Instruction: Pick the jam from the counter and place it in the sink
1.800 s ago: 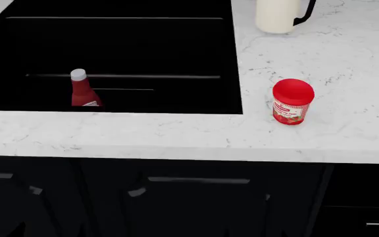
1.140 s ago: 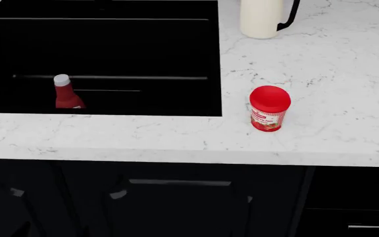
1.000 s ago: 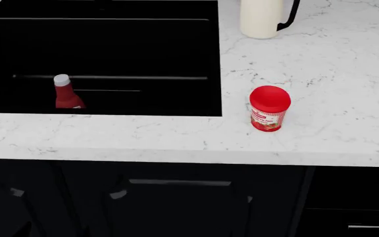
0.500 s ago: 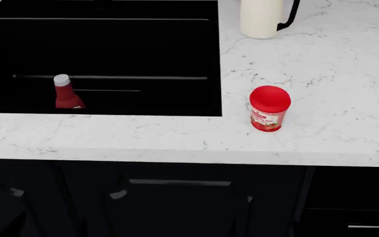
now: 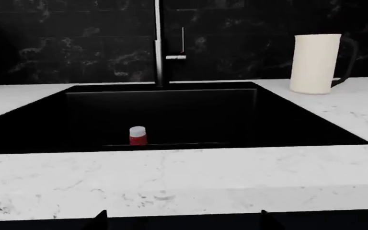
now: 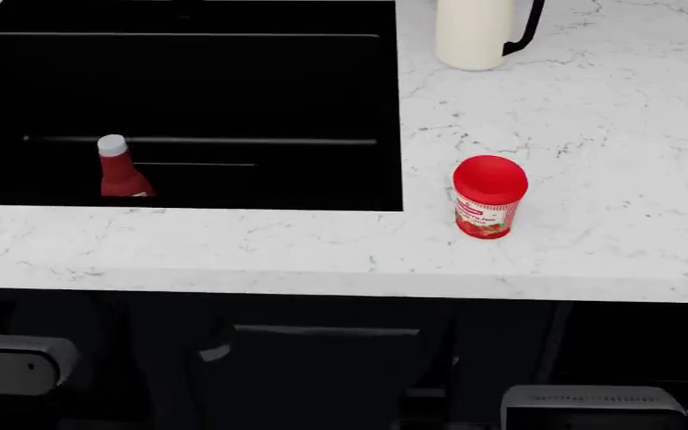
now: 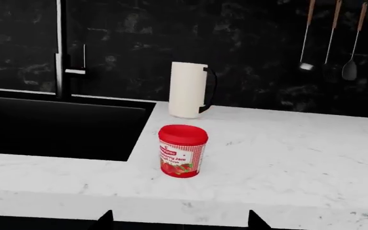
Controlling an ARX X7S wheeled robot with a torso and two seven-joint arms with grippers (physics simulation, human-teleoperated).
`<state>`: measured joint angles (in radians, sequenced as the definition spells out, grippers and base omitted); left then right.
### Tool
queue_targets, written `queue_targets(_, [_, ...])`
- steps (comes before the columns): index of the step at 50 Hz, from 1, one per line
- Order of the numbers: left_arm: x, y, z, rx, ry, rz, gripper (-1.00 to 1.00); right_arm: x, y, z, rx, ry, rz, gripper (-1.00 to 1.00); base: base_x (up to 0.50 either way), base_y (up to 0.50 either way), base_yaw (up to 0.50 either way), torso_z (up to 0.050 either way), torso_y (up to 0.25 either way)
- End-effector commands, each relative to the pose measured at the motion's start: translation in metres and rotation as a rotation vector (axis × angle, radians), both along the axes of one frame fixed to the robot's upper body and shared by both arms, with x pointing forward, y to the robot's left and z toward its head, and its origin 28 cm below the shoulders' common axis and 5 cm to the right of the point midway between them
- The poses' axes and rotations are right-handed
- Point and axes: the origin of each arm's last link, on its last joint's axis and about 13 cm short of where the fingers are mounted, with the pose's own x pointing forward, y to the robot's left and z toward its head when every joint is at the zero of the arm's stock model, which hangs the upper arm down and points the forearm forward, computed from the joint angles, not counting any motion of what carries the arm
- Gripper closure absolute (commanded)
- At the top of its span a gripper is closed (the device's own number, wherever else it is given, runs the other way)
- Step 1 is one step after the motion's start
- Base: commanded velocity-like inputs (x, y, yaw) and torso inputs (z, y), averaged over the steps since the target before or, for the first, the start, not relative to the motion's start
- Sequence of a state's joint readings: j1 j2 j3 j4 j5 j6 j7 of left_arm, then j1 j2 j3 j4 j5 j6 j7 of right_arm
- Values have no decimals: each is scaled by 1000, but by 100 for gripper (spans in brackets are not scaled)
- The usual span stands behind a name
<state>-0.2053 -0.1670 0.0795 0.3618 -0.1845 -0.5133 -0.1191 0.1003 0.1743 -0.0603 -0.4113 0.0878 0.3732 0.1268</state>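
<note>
The jam [image 6: 489, 197] stands upright on the worktop [image 6: 631, 161], just to the right of the sink [image 6: 201, 81] and near the front edge. A ketchup bottle [image 6: 116, 167] stands inside the basin, and a cream pitcher [image 6: 475, 32] sits farther back on the worktop, well apart from the jar.

Both arms are low, below the worktop's edge. The right hand [image 7: 178, 221] shows only 2 dark fingertips spread wide apart, holding nothing; the left hand [image 5: 180, 223] looks the same, wide open and empty.

The step in hand seems to be the reach with the right arm. To do it well, I would lift the hand clear of the worktop's front lip, keep the jar centred between the fingers, and close on the body below the wide red lid, where the sides are straight. Approaching level should avoid tipping the jar toward the basin.
</note>
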Motion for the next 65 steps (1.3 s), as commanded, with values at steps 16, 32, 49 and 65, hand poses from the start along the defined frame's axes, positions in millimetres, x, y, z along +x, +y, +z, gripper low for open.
queue_targets(16, [10,31,87,-16,-2,77,-100,6,-20,99,80,27,76,-100,0,0,0,0,0])
queue_targets(32, [17,38,122,-38,-62,67,-100,17,-24,138,115,31,105,-100,0,0,0,0,0])
queue_targets(49, [16,39,129,-41,-79,68,-100,22,-24,146,142,19,145,-100,56,85,0,0,0])
queue_targets(65, [13,38,132,-35,-84,62,-100,20,-25,146,169,-2,162,-100,354,355,0,0,0])
